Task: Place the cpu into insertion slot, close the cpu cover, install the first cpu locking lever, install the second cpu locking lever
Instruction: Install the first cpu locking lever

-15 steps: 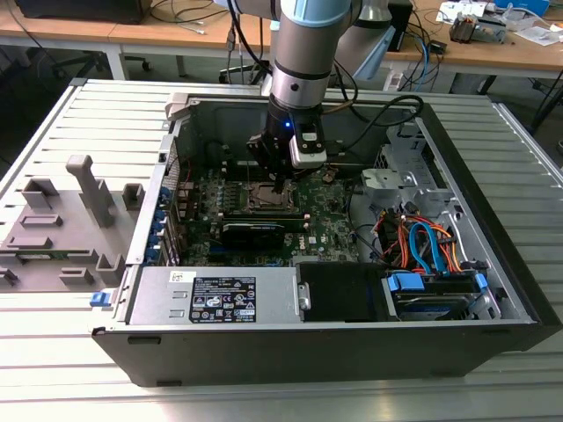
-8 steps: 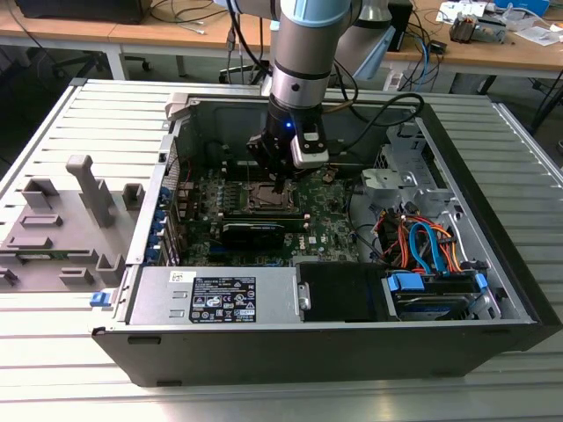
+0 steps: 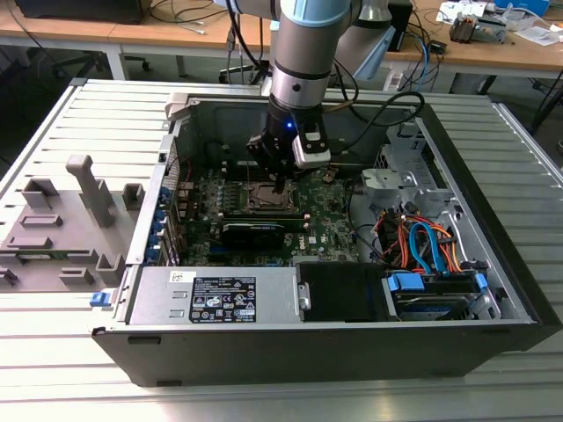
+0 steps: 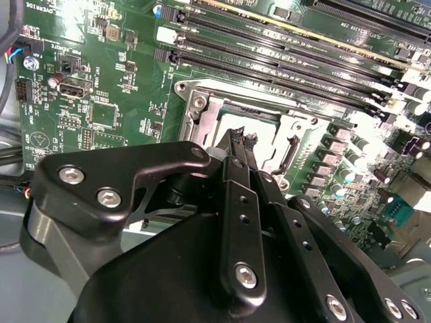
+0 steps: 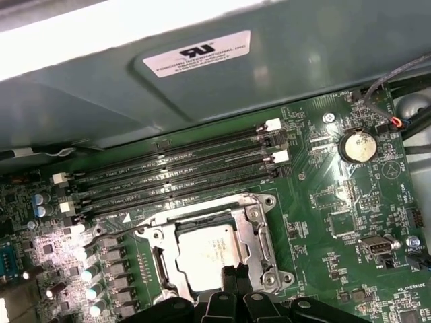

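In the first wrist view the silvery cpu (image 5: 207,254) lies flat in the insertion slot (image 5: 202,207), and the cpu cover (image 5: 259,243) lies down around it as a metal frame. A thin lever arm (image 5: 114,232) sticks out from one socket corner toward the capacitors. My gripper (image 5: 236,272) is shut, its black tips together just over the socket's edge, with nothing visibly between them. The second wrist view shows the same gripper (image 4: 239,139) with its tips over the insertion slot (image 4: 196,101). In the exterior view my gripper (image 3: 281,186) hangs right above the slot (image 3: 262,199).
Long black memory slots (image 5: 175,178) run beside the socket. A black graphics card (image 3: 253,232) lies just in front of it in the exterior view. The case walls (image 3: 180,132), a power supply (image 3: 215,294) and drive cables (image 3: 422,246) hem the board in. A grey fixture (image 3: 62,224) stands outside at the exterior view's left.
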Tool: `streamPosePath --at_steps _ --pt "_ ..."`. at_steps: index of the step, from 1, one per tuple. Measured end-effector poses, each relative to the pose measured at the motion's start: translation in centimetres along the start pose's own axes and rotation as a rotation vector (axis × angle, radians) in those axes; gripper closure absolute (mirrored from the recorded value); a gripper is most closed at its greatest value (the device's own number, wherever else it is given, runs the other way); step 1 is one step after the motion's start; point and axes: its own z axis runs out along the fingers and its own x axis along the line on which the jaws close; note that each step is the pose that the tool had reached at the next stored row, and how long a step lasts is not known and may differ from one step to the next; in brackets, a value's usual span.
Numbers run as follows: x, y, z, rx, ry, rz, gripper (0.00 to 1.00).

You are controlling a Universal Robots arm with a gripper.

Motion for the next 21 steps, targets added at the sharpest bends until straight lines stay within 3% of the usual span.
streamPosePath --at_steps 21 --pt "0.0 0.01 0.01 0.0005 -0.0048 -0.111 0.89"
